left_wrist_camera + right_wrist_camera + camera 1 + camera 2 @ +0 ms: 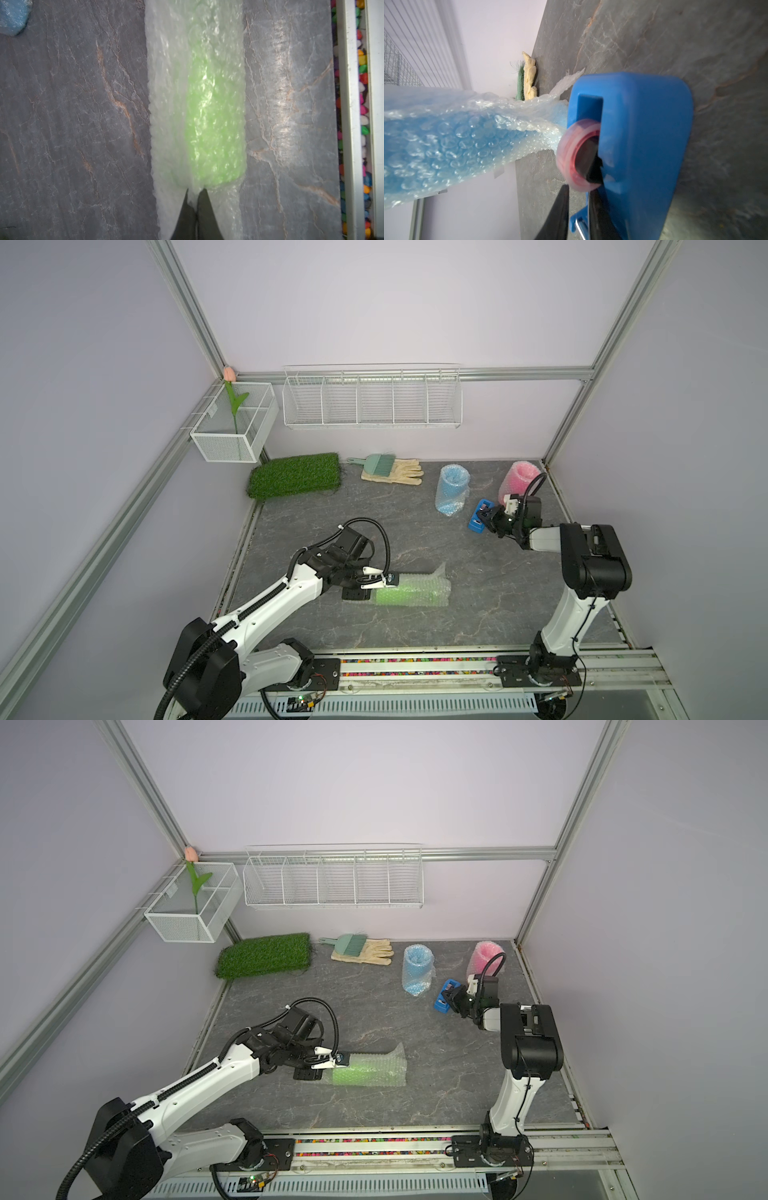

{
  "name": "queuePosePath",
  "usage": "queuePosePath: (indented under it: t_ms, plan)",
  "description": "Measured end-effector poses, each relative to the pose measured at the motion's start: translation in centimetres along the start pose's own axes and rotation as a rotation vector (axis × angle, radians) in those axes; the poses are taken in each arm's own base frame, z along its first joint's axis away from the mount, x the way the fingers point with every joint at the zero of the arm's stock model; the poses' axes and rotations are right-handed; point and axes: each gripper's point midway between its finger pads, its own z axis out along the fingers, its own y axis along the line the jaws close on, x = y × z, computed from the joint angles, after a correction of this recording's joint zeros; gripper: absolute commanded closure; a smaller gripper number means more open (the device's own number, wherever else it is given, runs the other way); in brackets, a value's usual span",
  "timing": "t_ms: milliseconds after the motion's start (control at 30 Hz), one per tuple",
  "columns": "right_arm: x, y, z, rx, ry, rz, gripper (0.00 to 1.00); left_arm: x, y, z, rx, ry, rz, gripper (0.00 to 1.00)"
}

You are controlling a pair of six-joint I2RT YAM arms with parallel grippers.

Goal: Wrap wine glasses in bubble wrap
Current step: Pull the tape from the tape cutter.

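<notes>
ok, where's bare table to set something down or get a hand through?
Free: the grey slate tabletop between the green turf mat, cream glove and the bubble-wrapped lime-green goblet lying in front; also front right, beside that goblet. Crowded: back right: wrapped sky-blue goblet, blue tape dispenser, wrapped pink goblet.

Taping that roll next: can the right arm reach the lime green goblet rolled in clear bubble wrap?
Probably yes: only bare slate table lies between the right gripper, at the blue plastic tape dispenser, and the lime green goblet. The left gripper pinches the bubble wrap's end.
</notes>
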Motion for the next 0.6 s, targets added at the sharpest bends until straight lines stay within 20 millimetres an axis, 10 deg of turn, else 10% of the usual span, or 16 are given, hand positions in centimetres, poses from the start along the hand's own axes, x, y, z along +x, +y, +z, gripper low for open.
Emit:
queuePosePath:
  t_ms: [367,600]
  plan:
    - [0.1,1.1,-1.0,-0.012,-0.019,0.045,0.93,0.0,0.0,0.0,-0.001,-0.001,0.0,0.95]
    - [0.5,7.6,-4.5,-0.117,-0.064,-0.03,0.93,-0.1,0.0,0.0,-0.001,-0.003,0.001,0.95]
